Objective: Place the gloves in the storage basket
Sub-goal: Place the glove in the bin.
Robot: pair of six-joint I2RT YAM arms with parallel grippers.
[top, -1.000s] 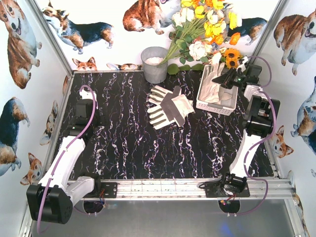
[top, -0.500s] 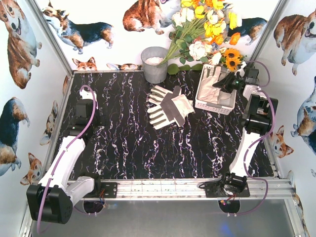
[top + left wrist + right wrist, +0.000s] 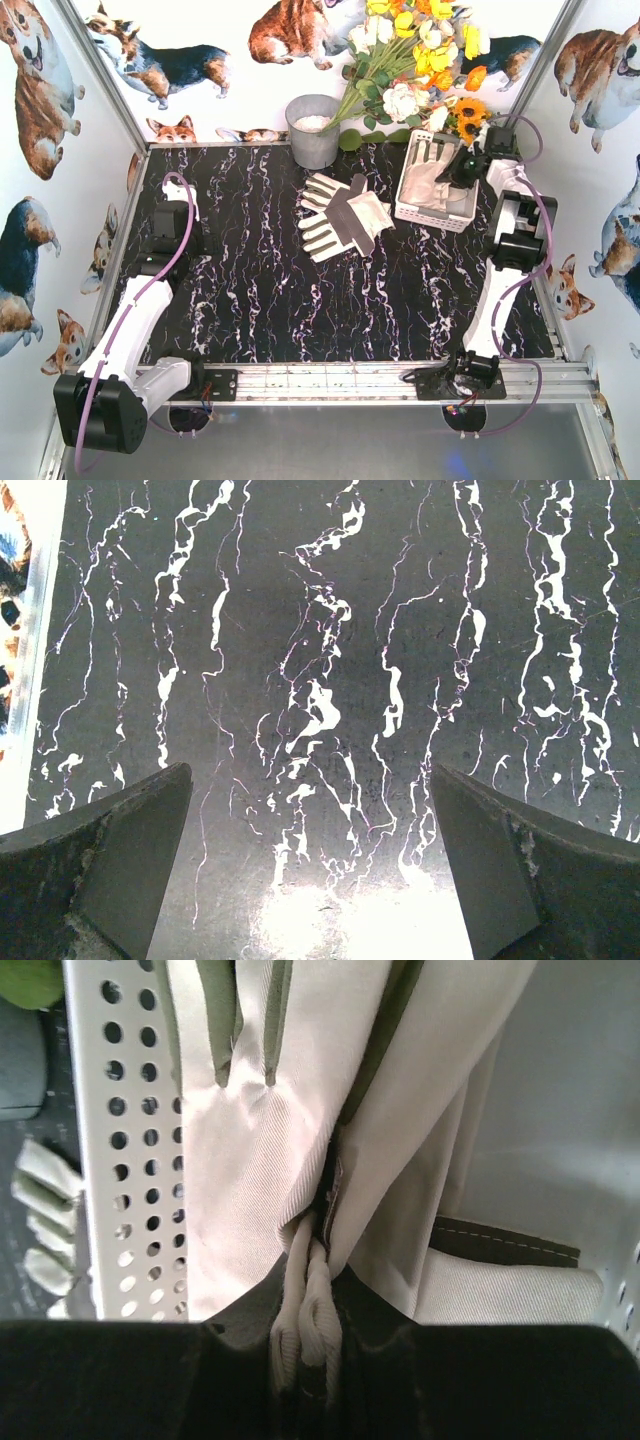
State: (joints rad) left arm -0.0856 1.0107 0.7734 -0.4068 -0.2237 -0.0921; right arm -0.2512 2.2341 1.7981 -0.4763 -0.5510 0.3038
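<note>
The right gripper (image 3: pixel 457 171) is sinking toward nine o'clock, lowering the pinched glove (image 3: pixel 424 176) deeper into the basket (image 3: pixel 434 218).

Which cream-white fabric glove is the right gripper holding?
The glove inside the white perforated plastic basket, pinched in the right gripper; the other gloves lie flat on the black marbled table, untouched.

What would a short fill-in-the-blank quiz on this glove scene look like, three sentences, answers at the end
1. The right tool is shut on a ____ hanging inside the storage basket.
2. The left tool is ____, with nothing between its fingers.
3. In the top view, the gloves lying on the table are to the ____ of the basket.
Missing words: glove; open; left.
</note>
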